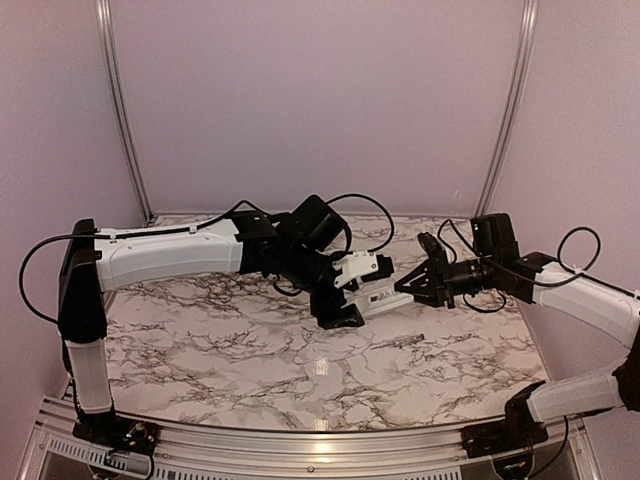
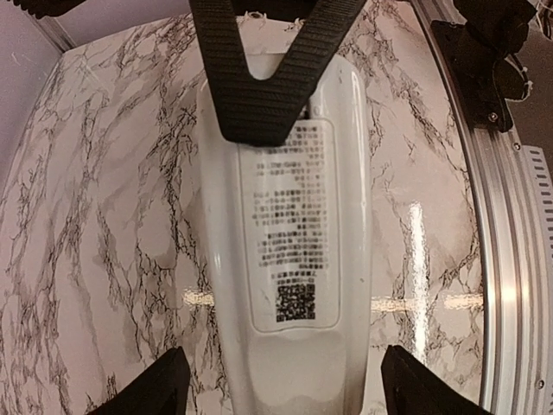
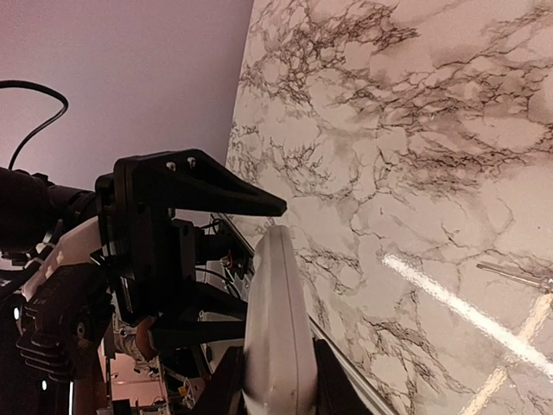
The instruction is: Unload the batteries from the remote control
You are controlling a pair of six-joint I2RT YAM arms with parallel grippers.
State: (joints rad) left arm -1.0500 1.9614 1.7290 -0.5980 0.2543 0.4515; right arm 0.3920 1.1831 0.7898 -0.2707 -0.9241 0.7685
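White, glossy plastic made the remote (image 2: pixel 289 259) look light, stiff and slippery, so a hold across its flat faces seemed safer than one on the rounded edges. It hung above the bench (image 2: pixel 104 216), label side toward the left wrist camera. The right hand (image 3: pixel 276 380) was closed on one end, a finger lying over the labelled face. The left hand (image 2: pixel 281 385) stood spread around the other end, bench showing between one finger and the remote's edge, so it gripped nothing. No batteries or recess showed. The cover likely needed a firm sliding push while the body was pinned near mid-length.
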